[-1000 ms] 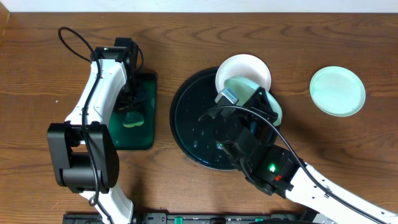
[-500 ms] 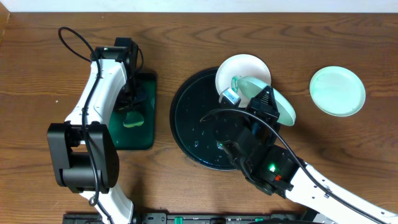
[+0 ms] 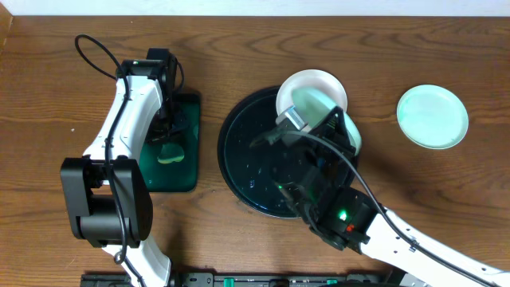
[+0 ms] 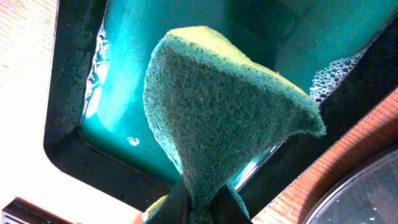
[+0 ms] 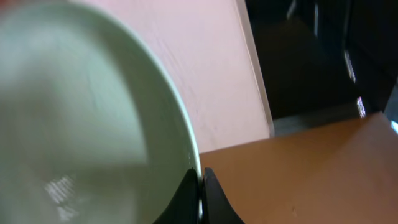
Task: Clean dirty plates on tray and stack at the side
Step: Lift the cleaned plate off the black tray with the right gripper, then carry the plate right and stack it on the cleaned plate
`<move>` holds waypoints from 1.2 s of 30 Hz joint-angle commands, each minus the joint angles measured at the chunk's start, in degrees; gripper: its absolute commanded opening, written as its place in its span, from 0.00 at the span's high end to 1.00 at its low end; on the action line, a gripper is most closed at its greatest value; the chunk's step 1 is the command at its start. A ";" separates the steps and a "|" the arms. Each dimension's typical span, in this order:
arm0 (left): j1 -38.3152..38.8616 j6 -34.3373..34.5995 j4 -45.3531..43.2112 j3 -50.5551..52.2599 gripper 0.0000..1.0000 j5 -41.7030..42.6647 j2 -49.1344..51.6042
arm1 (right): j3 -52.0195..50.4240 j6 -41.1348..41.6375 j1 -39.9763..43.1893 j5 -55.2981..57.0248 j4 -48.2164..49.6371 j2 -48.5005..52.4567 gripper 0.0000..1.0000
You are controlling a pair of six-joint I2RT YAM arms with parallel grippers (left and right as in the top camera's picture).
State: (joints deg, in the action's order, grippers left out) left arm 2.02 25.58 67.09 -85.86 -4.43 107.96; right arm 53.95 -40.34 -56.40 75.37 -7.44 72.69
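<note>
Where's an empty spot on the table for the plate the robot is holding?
Bare wood lies behind and in front of the mint plate lying on the table. More lies far left, past the left arm. The black tray's far right is crowded: white plate, held plate, right arm.

one mint plate [image 3: 433,116] is laid on the tabletop [image 3: 446,48] (right of the black tray [image 3: 243,159]); another mint plate [image 5: 81,124] is held tilted over the white plate [image 3: 319,81].
</note>
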 commanded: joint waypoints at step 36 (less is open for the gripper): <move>0.02 -0.52 1.46 0.15 0.93 -0.04 0.11 | 4.11 82.90 50.99 -57.55 -27.65 -2.93 0.98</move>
State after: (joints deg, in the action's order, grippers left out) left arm 2.02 25.45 68.16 -85.86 -4.40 107.96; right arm 56.75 41.34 -12.62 20.86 -33.78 70.87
